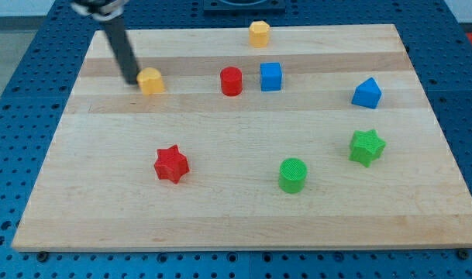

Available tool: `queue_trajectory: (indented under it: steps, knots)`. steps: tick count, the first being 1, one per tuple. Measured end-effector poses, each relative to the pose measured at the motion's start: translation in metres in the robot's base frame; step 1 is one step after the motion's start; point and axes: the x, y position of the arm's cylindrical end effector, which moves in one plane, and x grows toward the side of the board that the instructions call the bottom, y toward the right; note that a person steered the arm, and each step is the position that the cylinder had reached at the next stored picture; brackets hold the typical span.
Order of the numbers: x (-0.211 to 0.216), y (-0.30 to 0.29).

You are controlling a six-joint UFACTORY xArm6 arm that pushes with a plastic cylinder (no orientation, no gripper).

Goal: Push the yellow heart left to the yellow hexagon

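Observation:
The yellow heart [150, 80] lies at the upper left of the wooden board [236, 217]. The yellow hexagon [259, 33] sits near the board's top edge, right of centre, well apart from the heart. My tip [133, 80] is on the board just left of the yellow heart, touching it or nearly so. The dark rod slants up toward the view's top left.
A red cylinder [231, 80] and a blue cube [271, 76] stand right of the heart. A blue triangular block [366, 93] is at the right, with a green star [366, 146] below it. A green cylinder [293, 174] and a red star [171, 163] sit lower down.

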Motion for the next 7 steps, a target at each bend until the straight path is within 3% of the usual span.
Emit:
queue_trajectory:
  steps: [1,2,3,4,5,7]
  knots:
    - [-0.009,0.015]
    - [0.015,-0.032]
    - [0.050,-0.012]
    - [0.032,0.048]
    - [-0.022,0.095]
    - [-0.021,0.098]
